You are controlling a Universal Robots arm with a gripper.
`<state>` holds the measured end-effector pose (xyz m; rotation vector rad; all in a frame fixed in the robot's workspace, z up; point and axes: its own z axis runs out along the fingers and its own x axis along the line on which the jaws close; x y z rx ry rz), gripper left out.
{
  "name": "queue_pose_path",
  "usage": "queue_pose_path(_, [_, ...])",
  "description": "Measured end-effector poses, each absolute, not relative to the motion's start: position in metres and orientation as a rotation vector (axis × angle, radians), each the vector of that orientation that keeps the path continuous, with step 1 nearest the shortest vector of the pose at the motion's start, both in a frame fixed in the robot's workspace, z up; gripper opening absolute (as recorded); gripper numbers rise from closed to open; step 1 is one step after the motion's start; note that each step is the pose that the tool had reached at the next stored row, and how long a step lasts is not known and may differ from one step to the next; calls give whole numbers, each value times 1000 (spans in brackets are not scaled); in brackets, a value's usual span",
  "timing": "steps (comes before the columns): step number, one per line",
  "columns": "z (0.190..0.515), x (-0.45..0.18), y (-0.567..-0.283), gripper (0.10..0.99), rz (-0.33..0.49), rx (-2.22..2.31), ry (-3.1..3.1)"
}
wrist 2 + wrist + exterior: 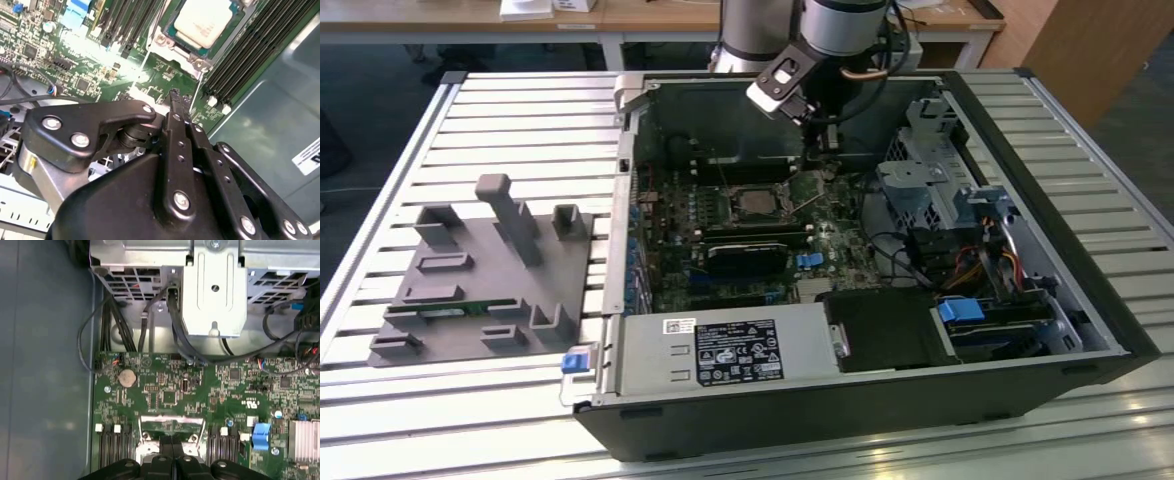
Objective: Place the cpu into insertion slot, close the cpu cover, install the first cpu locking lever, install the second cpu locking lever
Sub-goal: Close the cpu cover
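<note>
Hanging inside the one open computer case (854, 415), the single tool (815, 152) is holding its two fingers (172, 130) pressed together, closed on nothing. In the second wrist view its tips are appearing at the free end of the open cpu cover, between its two silver arms. Whether they are touching the board I cannot tell.

The one cpu (202, 20) is lying flat in the insertion slot, its pale metal top facing up. The one cpu cover (180, 52) is standing open toward the tool as a silver frame. Whether the locking levers are latched I cannot tell.

Two banks of long black memory slots (240, 60) are flanking the insertion slot, one on each side. Low, open board is running from the slot's end toward one silver drive bracket (215, 290), where a bundle of black cables (150, 325) is crowding the board's edge.

The exterior view is taking in the wider layout. One black-labelled power supply box (720, 352) is sitting across the insertion slot from the tool. One grey fixture block (480, 270) is resting on the slatted desk (440, 420), outside the case and well apart from the slot. The first wrist view is adding one coin battery (127, 377) near the slot and one blue connector (261, 436) past one memory bank. The second wrist view is giving the close look at the cpu's top.
</note>
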<state>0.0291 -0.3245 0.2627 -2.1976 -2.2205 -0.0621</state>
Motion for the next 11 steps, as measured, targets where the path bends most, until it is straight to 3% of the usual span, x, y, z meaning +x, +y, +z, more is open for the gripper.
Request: queue_pose_path(11, [261,50,-324,106,-61,-2197,-2220])
